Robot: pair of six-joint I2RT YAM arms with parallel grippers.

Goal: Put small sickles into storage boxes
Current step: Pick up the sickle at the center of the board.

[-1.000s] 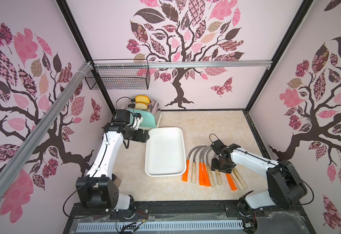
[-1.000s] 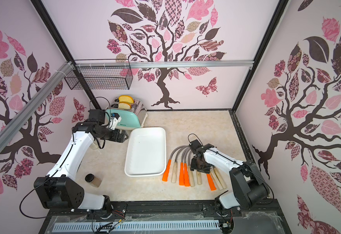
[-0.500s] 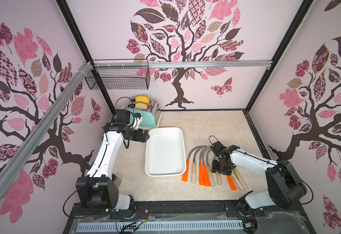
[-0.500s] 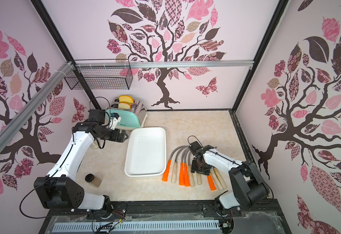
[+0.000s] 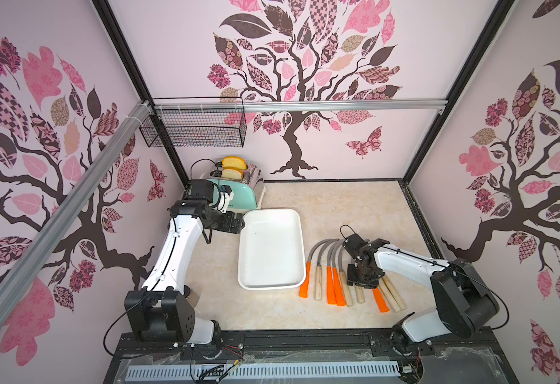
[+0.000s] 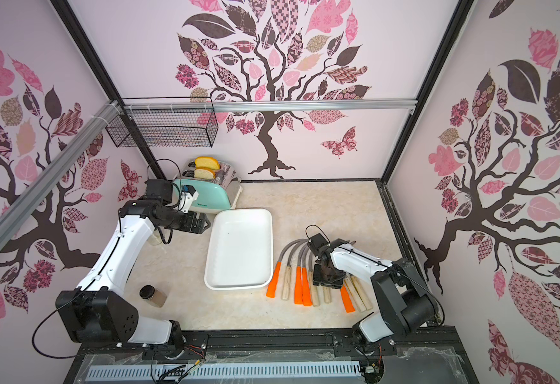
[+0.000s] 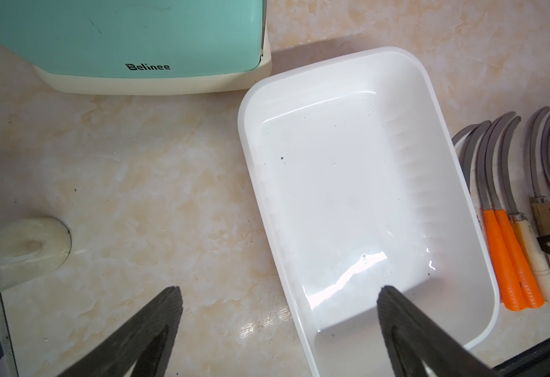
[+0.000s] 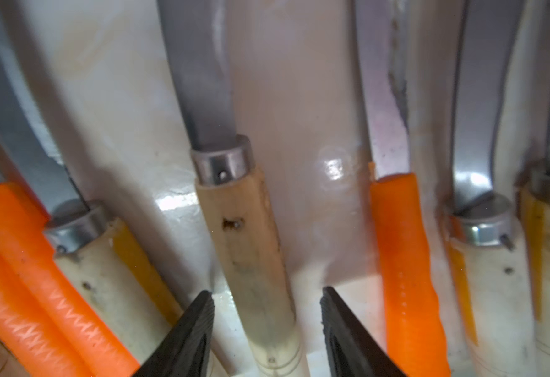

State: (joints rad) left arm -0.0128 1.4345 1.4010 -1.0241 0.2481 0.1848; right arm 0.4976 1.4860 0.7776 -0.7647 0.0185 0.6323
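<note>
- At 3 o'clock of the white tray (image 5: 272, 249), the right gripper (image 8: 265, 300) is down on the small sickles (image 5: 329, 286). Fingers (image 8: 198, 313) stand apart, straddling a wooden-handled sickle (image 8: 250, 261), not touching it yet.
- Clearance?
- Tight. An orange-handled sickle (image 8: 404, 261) sits just beside one finger, another wooden handle beside the other. I'd centre on the handle behind the metal ferrule, squeeze wood only, and lift straight up so the blade clears its neighbours.
- Left side?
- Left gripper (image 7: 280, 293) is spread wide and empty, at the tray's 10 o'clock corner.
- Stock?
- Nine on the surface (image 5: 338, 206), handles toward 6, grey blades curving toward 1. Four orange, five pale wood. Tray holds none.
</note>
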